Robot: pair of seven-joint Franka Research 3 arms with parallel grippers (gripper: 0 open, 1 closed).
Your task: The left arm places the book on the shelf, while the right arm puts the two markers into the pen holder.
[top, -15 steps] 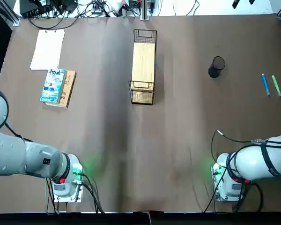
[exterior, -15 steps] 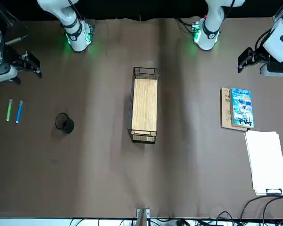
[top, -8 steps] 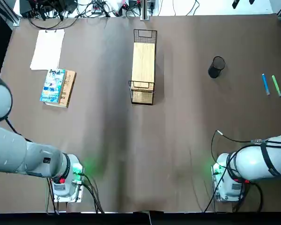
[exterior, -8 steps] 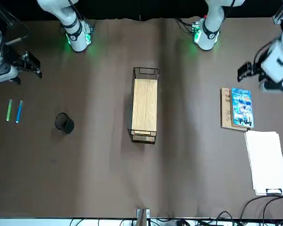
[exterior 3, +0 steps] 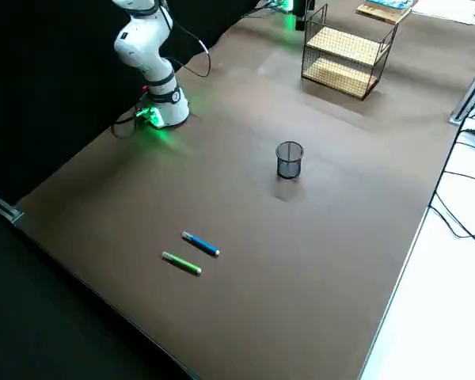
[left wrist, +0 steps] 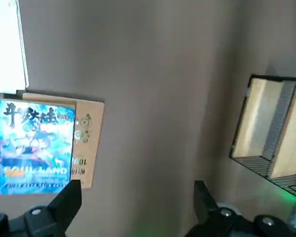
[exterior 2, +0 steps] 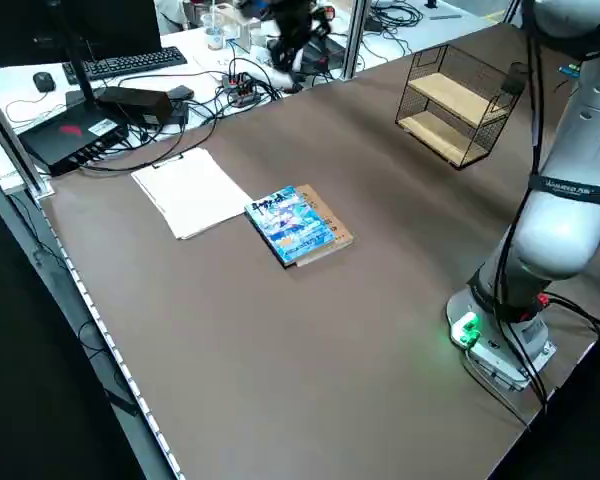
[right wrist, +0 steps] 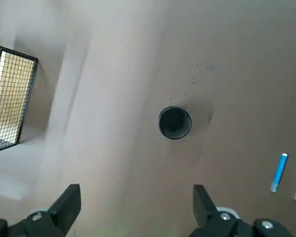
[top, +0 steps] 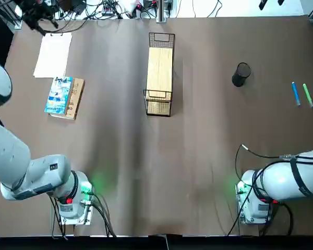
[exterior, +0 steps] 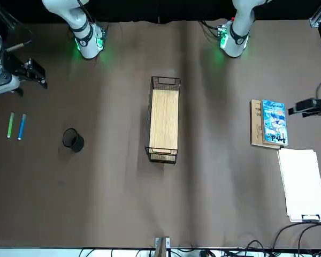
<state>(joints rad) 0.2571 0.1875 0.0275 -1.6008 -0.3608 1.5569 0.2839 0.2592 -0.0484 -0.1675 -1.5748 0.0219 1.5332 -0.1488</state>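
1. Our left gripper (left wrist: 133,200), fingers wide and empty, hangs high above the book (left wrist: 35,146), which lies atop a tan book (left wrist: 86,143).
2. The book's long axis runs at right angles to the line between our fingers.
3. Our right gripper (right wrist: 135,202), fingers wide, hangs above the pen holder (right wrist: 175,122).

Open brown tabletop (top: 198,156) on all sides of blue marker (top: 296,94) and green marker (top: 308,96). Black mesh pen holder (top: 241,74) standing well apart, mouth unobstructed. Blue-covered book (top: 59,95) bordered by white paper sheet (top: 53,54); clear above.
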